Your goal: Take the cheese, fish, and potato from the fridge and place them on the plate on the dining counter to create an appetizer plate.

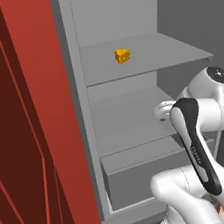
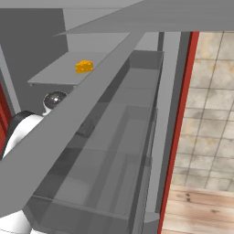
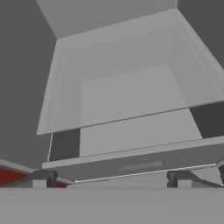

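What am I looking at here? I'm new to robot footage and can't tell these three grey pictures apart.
It is a white robot arm with dark joints facing a tall grey fridge with shelves, flanked by red panelling. Two cameras ride on its base, left and right; the third sits on its hand. A small orange-yellow cheese wedge lies on an upper shelf. The end effector is open and holds nothing, pointing at the lower grey drawer.
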Robot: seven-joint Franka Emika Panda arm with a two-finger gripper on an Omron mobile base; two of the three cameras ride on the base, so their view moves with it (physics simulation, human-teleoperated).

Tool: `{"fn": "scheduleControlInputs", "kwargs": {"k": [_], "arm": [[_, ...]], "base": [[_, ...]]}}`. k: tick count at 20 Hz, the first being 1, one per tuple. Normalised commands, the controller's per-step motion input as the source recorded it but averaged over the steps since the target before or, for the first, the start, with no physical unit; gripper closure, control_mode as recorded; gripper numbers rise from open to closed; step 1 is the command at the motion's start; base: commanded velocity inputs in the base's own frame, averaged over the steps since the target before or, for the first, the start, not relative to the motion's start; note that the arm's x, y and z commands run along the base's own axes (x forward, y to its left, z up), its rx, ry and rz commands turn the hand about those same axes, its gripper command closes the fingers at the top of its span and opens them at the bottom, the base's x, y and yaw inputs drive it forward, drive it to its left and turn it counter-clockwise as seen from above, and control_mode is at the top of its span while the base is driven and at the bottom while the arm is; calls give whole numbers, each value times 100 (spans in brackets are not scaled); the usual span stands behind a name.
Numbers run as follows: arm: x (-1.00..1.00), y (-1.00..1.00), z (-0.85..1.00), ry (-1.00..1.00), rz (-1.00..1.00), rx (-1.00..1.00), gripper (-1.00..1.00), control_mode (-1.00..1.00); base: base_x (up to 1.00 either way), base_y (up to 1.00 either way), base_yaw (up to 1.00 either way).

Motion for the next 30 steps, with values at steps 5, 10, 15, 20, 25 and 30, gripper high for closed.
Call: {"fn": "scheduleControlInputs", "kwargs": {"k": [5, 10, 15, 20, 25, 30], "arm": [[-7, 4, 9, 0, 1, 0, -100, -100], [0, 11, 40, 0, 0, -2, -100, -100], [-5, 16, 59, -1, 0, -6, -100, -100], [0, 22, 51, -1, 0, -8, -100, -100], [4, 2, 33, -18, 0, -3, -100, -100], [10, 0, 4, -25, 0, 0, -100, -100]], "base": [[0, 0, 0], [0, 0, 0], [0, 0, 0], [0, 0, 0], [0, 0, 0], [0, 0, 0]]}}
